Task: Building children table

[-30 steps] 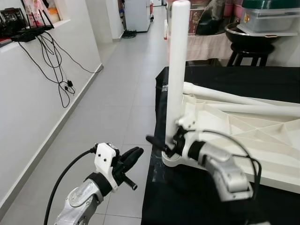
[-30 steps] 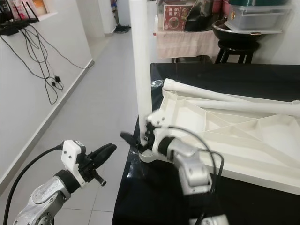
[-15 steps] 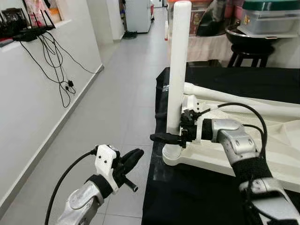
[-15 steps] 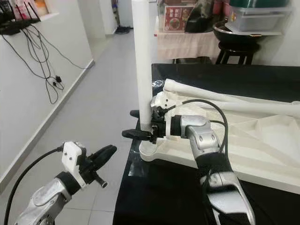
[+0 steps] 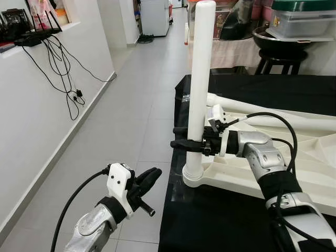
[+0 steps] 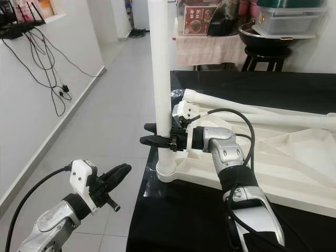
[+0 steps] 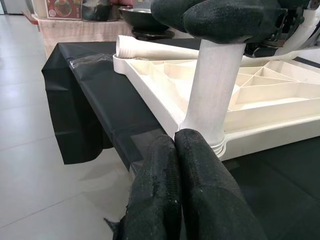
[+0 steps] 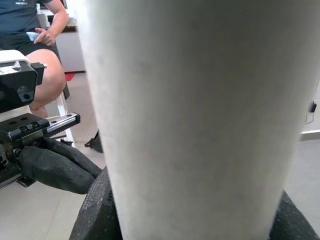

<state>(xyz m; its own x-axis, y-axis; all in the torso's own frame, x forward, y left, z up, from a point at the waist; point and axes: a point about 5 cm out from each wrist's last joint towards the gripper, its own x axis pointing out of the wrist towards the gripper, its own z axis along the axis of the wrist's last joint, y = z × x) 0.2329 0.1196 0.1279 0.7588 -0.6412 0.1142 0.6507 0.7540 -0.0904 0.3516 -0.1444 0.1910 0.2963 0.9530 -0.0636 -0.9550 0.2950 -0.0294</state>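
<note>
Upright white table leg, seated in the near-left corner socket of the upturned tabletop: we judge it light, rigid, slick; right gripper clamps it low, left gripper closed, idle.

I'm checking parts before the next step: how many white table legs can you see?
3. One upright leg stands in the corner socket of the tabletop, right gripper around it. Two loose legs lie across it. Others may be hidden.

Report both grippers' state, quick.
Left gripper: shut, empty, off the table's edge.
Right gripper: shut on the upright table leg.
</note>
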